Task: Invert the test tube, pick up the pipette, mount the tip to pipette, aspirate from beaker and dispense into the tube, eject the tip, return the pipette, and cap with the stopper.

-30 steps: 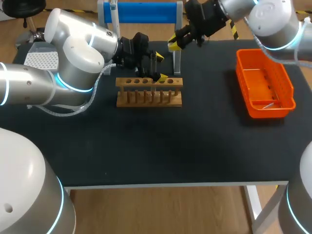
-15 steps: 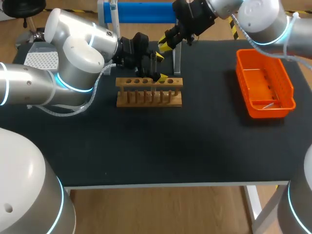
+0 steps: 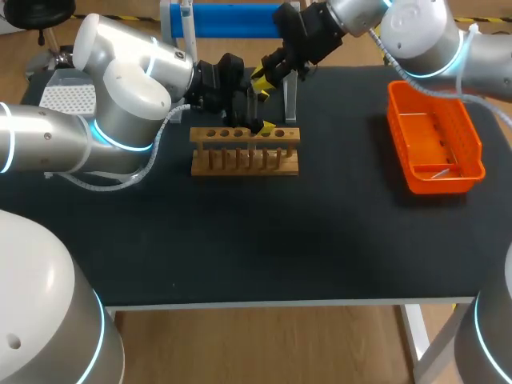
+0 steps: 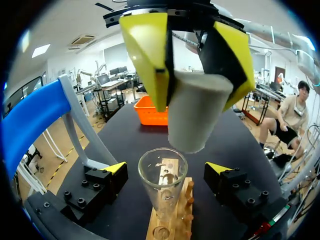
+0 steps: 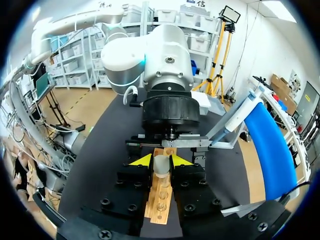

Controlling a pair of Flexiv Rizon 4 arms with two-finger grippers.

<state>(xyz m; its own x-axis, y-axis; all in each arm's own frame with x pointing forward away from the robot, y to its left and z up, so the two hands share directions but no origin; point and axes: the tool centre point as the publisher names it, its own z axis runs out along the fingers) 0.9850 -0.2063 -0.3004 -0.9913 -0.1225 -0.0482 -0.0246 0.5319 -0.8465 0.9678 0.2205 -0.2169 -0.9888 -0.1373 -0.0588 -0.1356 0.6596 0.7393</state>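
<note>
The test tube [image 4: 162, 185] stands upright in the wooden rack [image 3: 244, 152], mouth open, near the back of the dark surface [image 3: 240, 240]. Just above its mouth hangs the pale stopper [image 4: 192, 117], gripped from two sides by the right tool [image 4: 195, 95]. The left tool [image 4: 166, 169] sits low with its fingers spread wide, one on each side of the tube and a gap to the glass on both.

This looks like the last step, capping. The stopper is not yet in the mouth. In the left wrist view it sits a little off to one side of the rim and slightly tilted. The next move probably needs a small sideways correction and then a straight push down, with care not to knock the glass.

Only the left wrist view shows that gap and offset. In the right wrist view the stopper covers the tube. In the head view both tools crowd over the rack and hide the tube, but that view shows the orange basket [image 3: 436, 148] well apart.
</note>
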